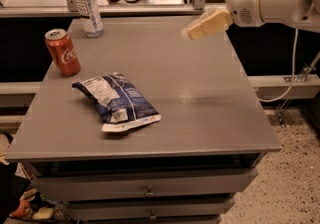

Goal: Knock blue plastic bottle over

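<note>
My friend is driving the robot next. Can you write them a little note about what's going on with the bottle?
Gripper: in the air above the far right part of the table, touching nothing.
Bottle: standing upright at the far left corner, well left of the gripper.
Can: upright by the left edge, in front of the bottle.
Snack bag: lying flat, front left.
Done: nothing yet.
Left: reach across to the left and tip the bottle over.

Red cola can (pixel 62 51) near blue snack bag (pixel 117 100) on grey table (pixel 200 93)
</note>
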Tool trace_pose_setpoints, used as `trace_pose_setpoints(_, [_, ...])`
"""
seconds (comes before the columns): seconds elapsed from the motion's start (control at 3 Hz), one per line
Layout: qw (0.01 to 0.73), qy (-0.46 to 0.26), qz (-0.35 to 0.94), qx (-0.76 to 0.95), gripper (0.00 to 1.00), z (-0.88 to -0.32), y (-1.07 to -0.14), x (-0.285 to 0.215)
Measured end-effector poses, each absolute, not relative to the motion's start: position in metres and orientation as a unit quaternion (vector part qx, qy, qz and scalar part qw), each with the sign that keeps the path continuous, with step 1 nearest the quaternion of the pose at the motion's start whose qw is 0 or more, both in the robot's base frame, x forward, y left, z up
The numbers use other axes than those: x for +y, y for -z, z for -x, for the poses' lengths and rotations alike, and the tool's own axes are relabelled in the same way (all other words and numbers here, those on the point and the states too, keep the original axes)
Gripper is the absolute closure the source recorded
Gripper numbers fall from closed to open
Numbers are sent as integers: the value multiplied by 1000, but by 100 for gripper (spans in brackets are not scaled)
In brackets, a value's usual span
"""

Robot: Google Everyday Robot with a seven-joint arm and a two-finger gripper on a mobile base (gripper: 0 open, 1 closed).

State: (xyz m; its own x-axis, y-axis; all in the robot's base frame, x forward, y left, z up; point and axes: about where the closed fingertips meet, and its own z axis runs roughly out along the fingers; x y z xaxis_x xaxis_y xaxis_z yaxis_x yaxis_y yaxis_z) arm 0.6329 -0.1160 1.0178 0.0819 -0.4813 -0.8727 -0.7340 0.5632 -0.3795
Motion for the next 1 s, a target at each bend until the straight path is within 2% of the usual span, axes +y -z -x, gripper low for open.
trace_pose_setpoints(1.0, [607,-154,411,663,0,-734,-1010,-42])
